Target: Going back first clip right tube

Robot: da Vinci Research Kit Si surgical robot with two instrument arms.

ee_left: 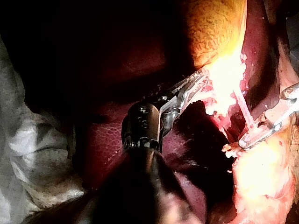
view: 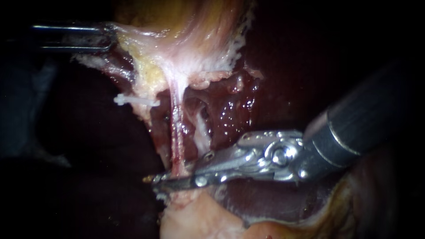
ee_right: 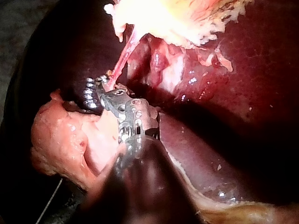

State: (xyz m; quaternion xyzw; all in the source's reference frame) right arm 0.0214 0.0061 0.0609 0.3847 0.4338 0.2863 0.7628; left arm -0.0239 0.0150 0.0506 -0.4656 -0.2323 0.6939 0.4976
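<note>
A thin pink tube (view: 177, 132) runs down from the pale gallbladder (view: 186, 40) to fatty tissue (view: 199, 219). My right instrument (view: 164, 179) comes in from the right, and its slim jaws lie together across the tube's lower end, one on each side. The same grip shows in the right wrist view (ee_right: 103, 84) and the left wrist view (ee_left: 243, 141). A white clip (view: 135, 102) sits on the tissue strand left of this tube. At the upper left, my left instrument (view: 107, 37) is shut on the gallbladder's edge and holds it up, seen also in its wrist view (ee_left: 198, 80).
Dark red liver (view: 274, 75) fills the right and back of the field, with a raw glistening bed (view: 230, 110) beside the tube. A whitish strand (view: 202, 128) lies just right of the tube. White gauze (ee_left: 28, 154) lies beside my left instrument's shaft.
</note>
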